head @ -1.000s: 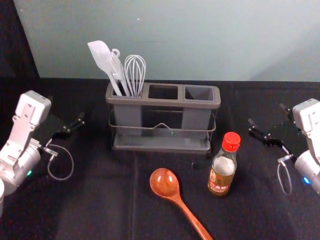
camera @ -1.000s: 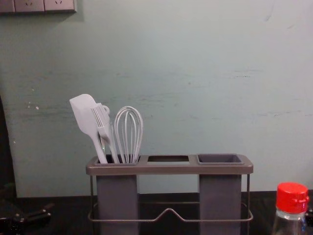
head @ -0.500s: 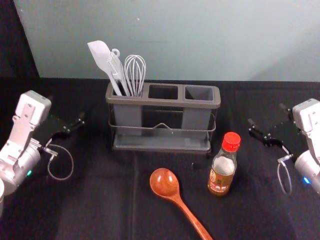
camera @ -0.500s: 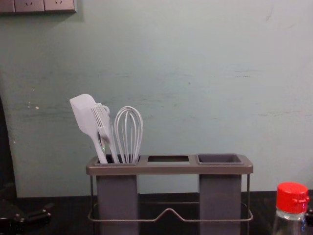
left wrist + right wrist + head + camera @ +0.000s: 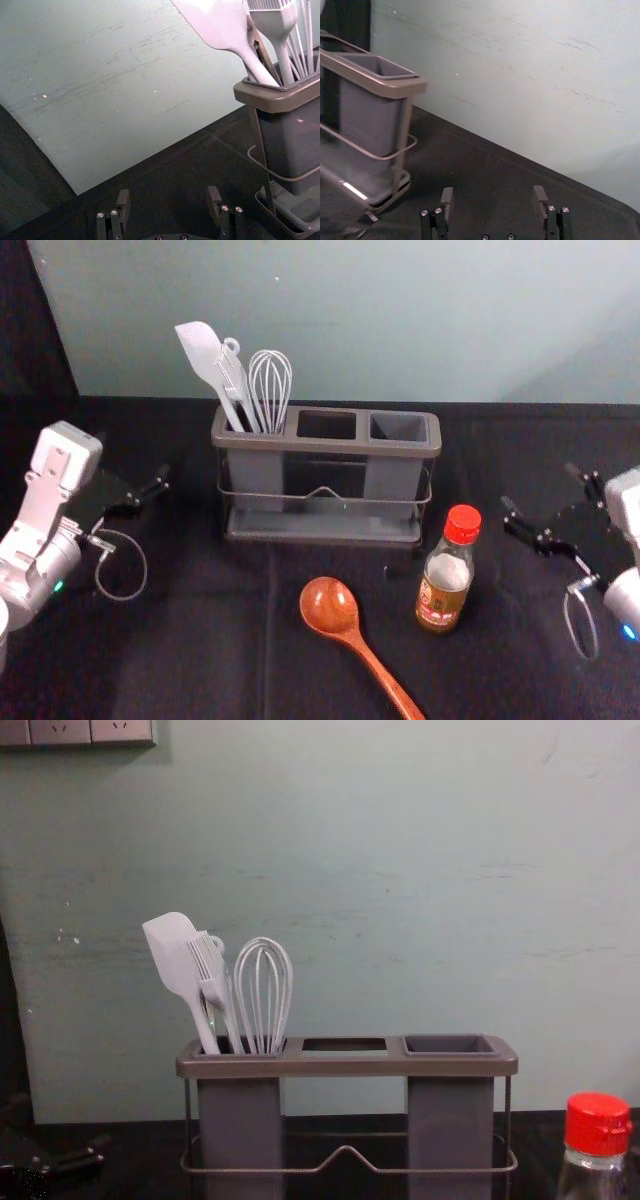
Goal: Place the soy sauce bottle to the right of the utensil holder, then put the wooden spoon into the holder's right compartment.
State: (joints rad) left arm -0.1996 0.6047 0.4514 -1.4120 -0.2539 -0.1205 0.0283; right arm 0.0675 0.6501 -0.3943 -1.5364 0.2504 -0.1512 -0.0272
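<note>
My right gripper [image 5: 540, 486] stands open to the right of the soy sauce bottle [image 5: 445, 575], apart from it; in the right wrist view nothing is between the fingers of the right gripper [image 5: 493, 191]. The red-capped bottle stands upright in front of the right end of the utensil holder [image 5: 320, 445]. A wooden spoon [image 5: 330, 608] lies left of the bottle, bowl towards the holder. The holder's right compartment [image 5: 450, 1120] is empty. My left gripper [image 5: 132, 458] is parked left of the holder; the left wrist view has the left gripper [image 5: 169, 192] open and empty.
A white spatula [image 5: 203, 355], a brush and a whisk [image 5: 270, 385] stand in the holder's left compartment. Behind the black-covered table [image 5: 200, 640] rises a pale wall [image 5: 400, 320]. Free cloth lies right of the holder.
My right gripper has shifted a little outward to the right and back towards the robot. The left arm, bottle, spoon and holder have stayed put.
</note>
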